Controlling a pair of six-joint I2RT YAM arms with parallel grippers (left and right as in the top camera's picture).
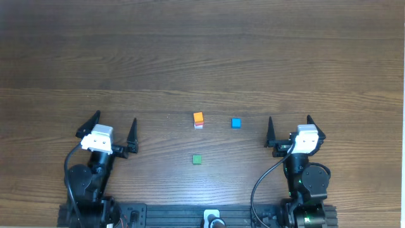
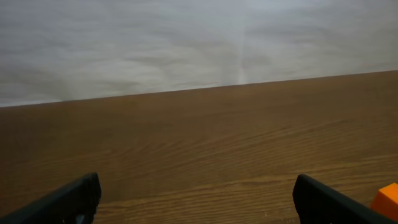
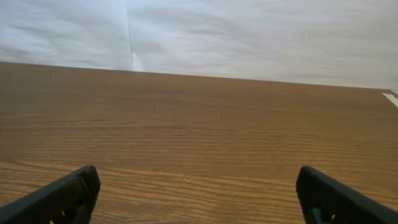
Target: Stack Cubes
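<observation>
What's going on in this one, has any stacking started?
Nothing is being handled. The left gripper and the right gripper sit open near their bases, holding nothing. Between them on the wooden table lie a small stack with an orange cube on top, a blue cube and a green cube, all apart. A pale sliver shows at the orange cube's edge; it is a block lower in the stack.

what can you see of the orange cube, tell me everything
The orange cube is small, plain and matte; its material is hard to tell. It sits on top of reddish and white blocks near the middle of the wooden table, left of the blue cube and farther from the arm bases than the green cube, apart from both. A pale strip shows along its near edge; that is the white block under it. The left gripper and right gripper, both open, stand clear of it.
</observation>
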